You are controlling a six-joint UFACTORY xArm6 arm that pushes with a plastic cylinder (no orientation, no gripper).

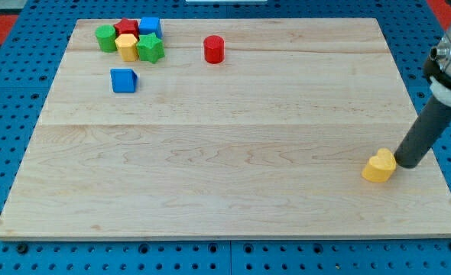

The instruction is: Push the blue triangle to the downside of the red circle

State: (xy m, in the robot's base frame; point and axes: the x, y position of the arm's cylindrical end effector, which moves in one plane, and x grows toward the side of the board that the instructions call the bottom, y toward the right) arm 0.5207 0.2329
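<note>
A pale wood worktop [233, 153], made of planks w/ seams running left to right, fills most of the view under even, soft light w/ only faint shadows. It sits on a blue perforated base [11, 92] dotted w/ regular rows of holes, visible along the view's left, right, top & bottom edges. A red patch [444, 11] shows at the view's top right corner, too cropped to identify; no walls, windows or floor can be made out.

Straight dark grey cylindrical rod, matte, smooth; my tip [406, 164] blunt. Silver-grey metal collar [446, 76] above rod, at view's right edge.
</note>
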